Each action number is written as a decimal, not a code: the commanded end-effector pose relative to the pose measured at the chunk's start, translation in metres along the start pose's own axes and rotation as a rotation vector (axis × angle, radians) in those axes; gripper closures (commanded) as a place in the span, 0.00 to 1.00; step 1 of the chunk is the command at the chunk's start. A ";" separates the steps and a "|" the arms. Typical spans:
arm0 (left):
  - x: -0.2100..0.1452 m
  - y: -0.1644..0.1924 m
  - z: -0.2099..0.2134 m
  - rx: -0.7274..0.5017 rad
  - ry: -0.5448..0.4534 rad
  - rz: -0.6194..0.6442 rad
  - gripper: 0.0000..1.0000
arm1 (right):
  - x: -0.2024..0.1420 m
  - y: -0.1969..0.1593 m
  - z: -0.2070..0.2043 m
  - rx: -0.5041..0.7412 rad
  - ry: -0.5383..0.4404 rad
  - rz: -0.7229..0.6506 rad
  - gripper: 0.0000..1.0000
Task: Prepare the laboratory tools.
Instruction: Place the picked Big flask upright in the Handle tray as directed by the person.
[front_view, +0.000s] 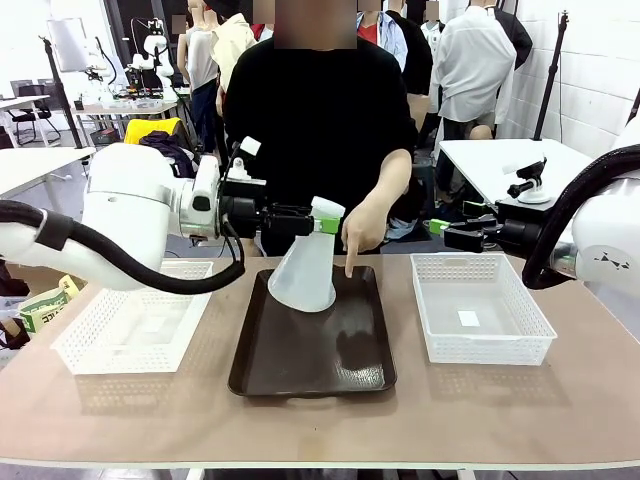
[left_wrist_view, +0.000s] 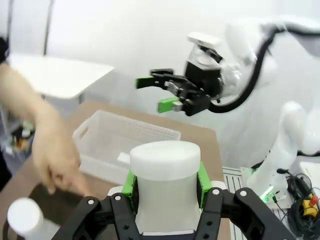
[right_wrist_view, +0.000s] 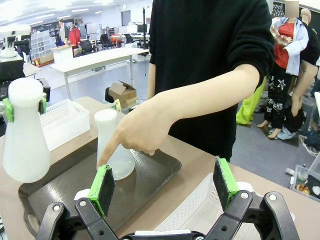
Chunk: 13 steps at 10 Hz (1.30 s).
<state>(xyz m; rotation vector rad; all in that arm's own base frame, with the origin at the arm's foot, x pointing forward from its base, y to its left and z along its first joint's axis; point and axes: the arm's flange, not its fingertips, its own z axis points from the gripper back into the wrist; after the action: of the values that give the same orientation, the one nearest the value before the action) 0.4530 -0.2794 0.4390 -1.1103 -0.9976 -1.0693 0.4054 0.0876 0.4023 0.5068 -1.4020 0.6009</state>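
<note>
Left gripper (front_view: 322, 224) clamped on flask (front_view: 303, 272) neck, mid-frame.
Held above tray (front_view: 310, 350) to set down, I judge; person's hand (front_view: 362, 228) points there; right gripper (right_wrist_view: 165, 184) open.

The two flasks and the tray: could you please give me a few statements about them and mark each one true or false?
1. The left gripper is shut on the neck of the held flask. True.
2. The right gripper is closed on the second flask. False: it is open and holds nothing.
3. The second flask stands on the dark tray. True, as the right wrist view shows.
4. The person's hand grips the held flask. False: its index finger points down at the tray.
5. The held flask lies in the right-hand basket. False: it hangs over the tray.
</note>
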 end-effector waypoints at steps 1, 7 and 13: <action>-0.022 -0.006 -0.002 -0.157 -0.080 -0.162 1.00 | -0.001 0.001 0.003 -0.002 0.011 -0.008 0.00; -0.078 0.001 -0.022 -0.058 -0.154 -0.218 1.00 | -0.001 0.001 0.003 -0.002 0.011 -0.008 0.00; -0.128 0.024 -0.031 0.006 -0.222 -0.163 1.00 | -0.001 0.001 0.003 -0.002 0.011 -0.008 0.00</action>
<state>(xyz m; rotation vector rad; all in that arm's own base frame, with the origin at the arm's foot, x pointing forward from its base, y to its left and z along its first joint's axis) 0.4504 -0.2841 0.3142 -1.1839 -1.2144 -1.1141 0.4054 0.0876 0.4024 0.5067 -1.4022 0.6009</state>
